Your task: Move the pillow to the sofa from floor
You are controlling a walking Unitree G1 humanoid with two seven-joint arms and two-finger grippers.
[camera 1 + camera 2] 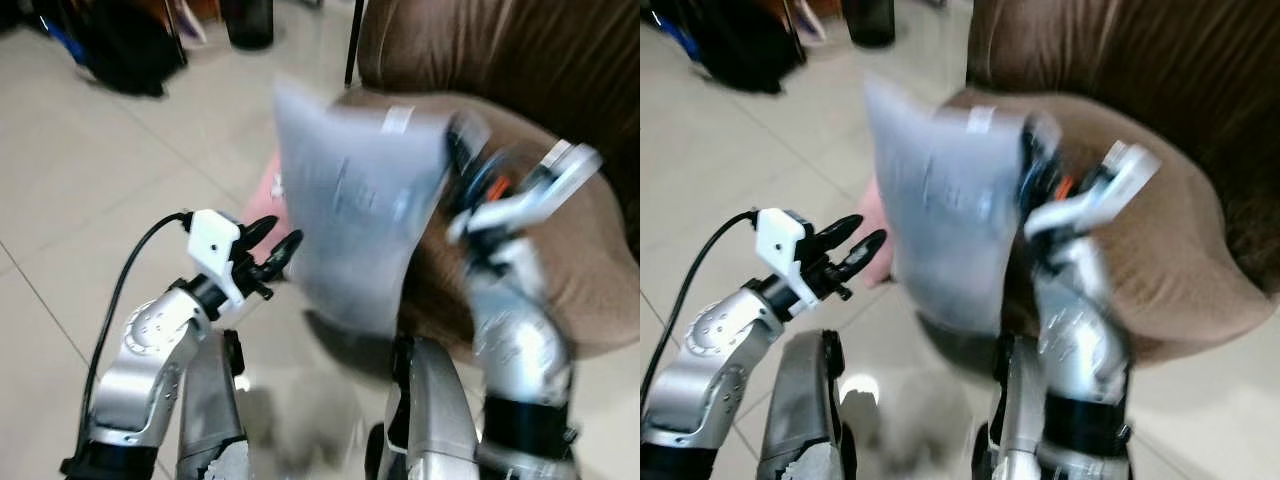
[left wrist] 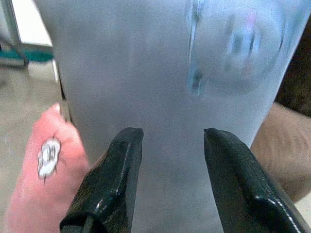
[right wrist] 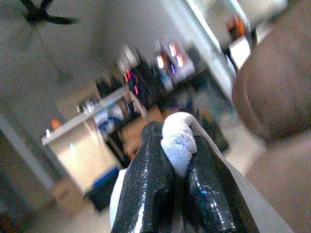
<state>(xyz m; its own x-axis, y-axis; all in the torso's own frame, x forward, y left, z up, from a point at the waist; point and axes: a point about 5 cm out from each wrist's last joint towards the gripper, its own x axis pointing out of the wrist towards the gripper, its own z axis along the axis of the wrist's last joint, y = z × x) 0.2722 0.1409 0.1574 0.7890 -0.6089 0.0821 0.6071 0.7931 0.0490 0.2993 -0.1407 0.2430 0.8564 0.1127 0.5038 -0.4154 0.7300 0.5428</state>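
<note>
One pillow [image 1: 355, 215]: grey, soft cloth, flat, hanging with long axis upright, blurred, off the floor [image 1: 80, 190] beside the brown sofa [image 1: 560, 230] seat
Right gripper [image 3: 179, 141]: fingers clamped on bunched pillow corner
Left gripper [image 1: 268, 250]: fingers apart, just beside pillow's lower edge
</note>
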